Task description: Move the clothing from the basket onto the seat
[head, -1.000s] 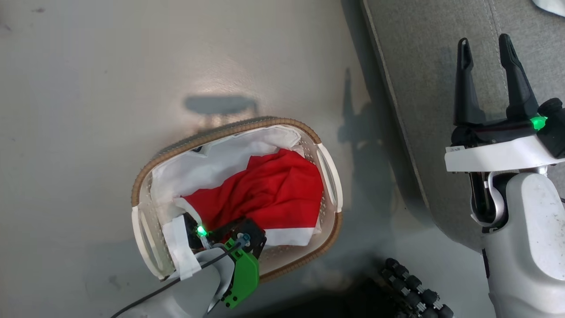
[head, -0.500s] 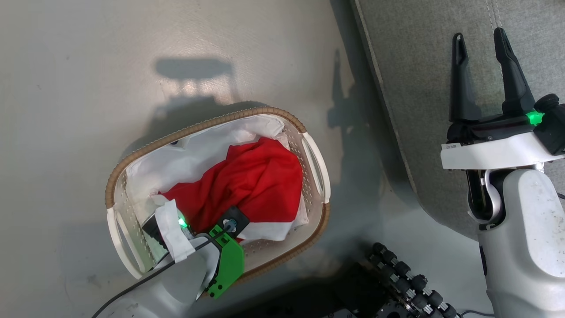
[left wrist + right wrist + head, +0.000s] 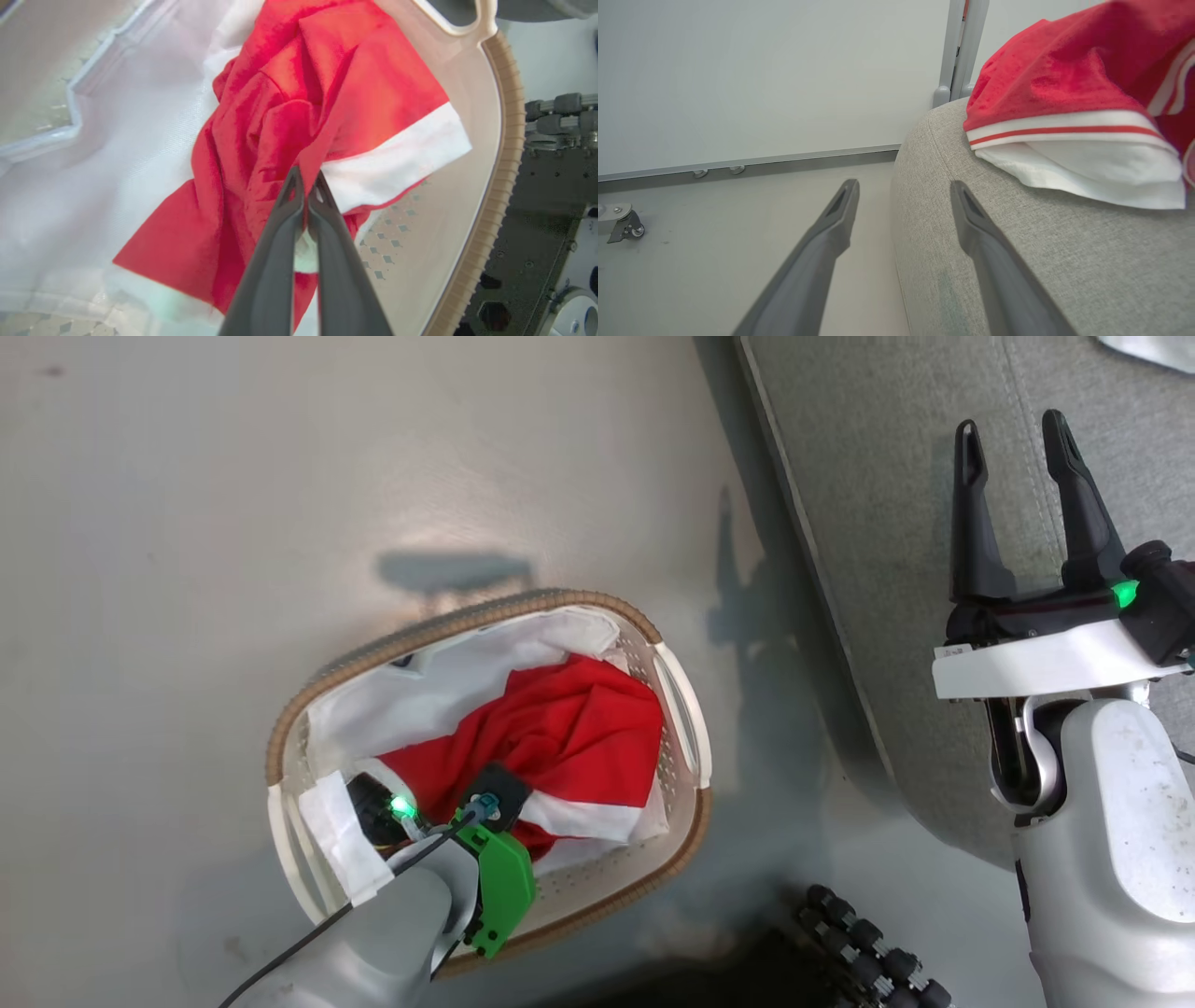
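Inside the basket (image 3: 551,597), the clothing (image 3: 299,107) is bunched on the white liner (image 3: 117,140), red folds up, white band toward the near wall. It is now gripped. The left gripper (image 3: 307,179) is seen with its fingers pressed together on a raised red fold right beside the white band (a second back they were spread wide over the same pile). A sliver of white is caught between the fingers lower down; band or liner cannot be told.

No lift is seen yet. The pile is lying much as it was, and the basket's slide across the head view is put down to camera motion, not to a shove.

Out past a strip of floor (image 3: 280,476), the seat (image 3: 887,476) is found on the robot's right. A second garment (image 3: 1064,79), red with striped trim, is already laid on it. The right gripper (image 3: 1011,427) is held above the seat's near edge, fingers still spread, nothing between them.

Grasp step is judged done, so roughly half the job is left: lift, carry right, release on the cushion. Only one thin fold is pinched, so trailing cloth and a snagged liner should be watched for on the way up.
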Tool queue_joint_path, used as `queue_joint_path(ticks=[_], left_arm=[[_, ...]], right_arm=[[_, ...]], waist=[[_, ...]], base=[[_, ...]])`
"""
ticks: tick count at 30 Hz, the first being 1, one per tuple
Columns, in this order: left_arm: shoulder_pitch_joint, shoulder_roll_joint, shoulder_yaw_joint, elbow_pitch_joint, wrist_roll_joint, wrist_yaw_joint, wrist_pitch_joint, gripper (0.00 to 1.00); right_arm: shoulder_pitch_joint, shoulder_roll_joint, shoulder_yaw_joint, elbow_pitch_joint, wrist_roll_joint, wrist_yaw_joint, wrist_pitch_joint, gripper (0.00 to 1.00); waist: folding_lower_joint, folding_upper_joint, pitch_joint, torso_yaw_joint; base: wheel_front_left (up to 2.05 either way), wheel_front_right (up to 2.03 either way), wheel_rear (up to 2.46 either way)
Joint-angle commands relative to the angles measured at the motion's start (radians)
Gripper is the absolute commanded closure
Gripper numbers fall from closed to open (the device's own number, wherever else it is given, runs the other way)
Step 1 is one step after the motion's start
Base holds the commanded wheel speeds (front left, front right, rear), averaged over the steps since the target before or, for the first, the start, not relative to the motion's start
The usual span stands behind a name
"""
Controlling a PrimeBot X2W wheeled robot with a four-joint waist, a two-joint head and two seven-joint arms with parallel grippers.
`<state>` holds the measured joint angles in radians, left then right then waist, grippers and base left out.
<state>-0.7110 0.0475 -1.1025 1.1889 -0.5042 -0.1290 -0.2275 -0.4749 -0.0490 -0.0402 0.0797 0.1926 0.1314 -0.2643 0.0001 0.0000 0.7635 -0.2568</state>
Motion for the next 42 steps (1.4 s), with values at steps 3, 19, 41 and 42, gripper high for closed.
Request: queue_joint_path(ticks=[3,19,41,42], left_arm=[[0.016,0.008,0.022,-0.021,-0.025,-0.002,-0.028,1.00],[0.091,0.148,0.161,-0.412,0.066,0.053,-0.037,1.00],[-0.197,0.302,0.224,-0.623,0.137,0.026,0.015,1.00],[-0.216,0.305,0.226,-0.627,0.141,0.025,0.021,1.00]], right_arm=[[0.027,-0.003,-0.013,0.016,-0.023,-0.001,0.000,0.00],[0.157,-0.003,-0.052,0.099,-0.110,-0.001,0.000,0.00],[0.262,-0.003,0.059,0.185,-0.117,-0.001,0.000,0.00],[0.257,-0.003,0.071,0.188,-0.117,-0.001,0.000,0.00]], waist=[[-0.0001,0.0000,-0.108,0.056],[-0.0001,0.0000,-0.471,0.181],[-0.0001,0.0000,-0.767,0.195],[-0.0001,0.0000,-0.768,0.194]], base=[[0.00,0.00,0.00],[0.00,0.00,0.00],[0.00,0.00,0.00],[0.00,0.00,0.00]])
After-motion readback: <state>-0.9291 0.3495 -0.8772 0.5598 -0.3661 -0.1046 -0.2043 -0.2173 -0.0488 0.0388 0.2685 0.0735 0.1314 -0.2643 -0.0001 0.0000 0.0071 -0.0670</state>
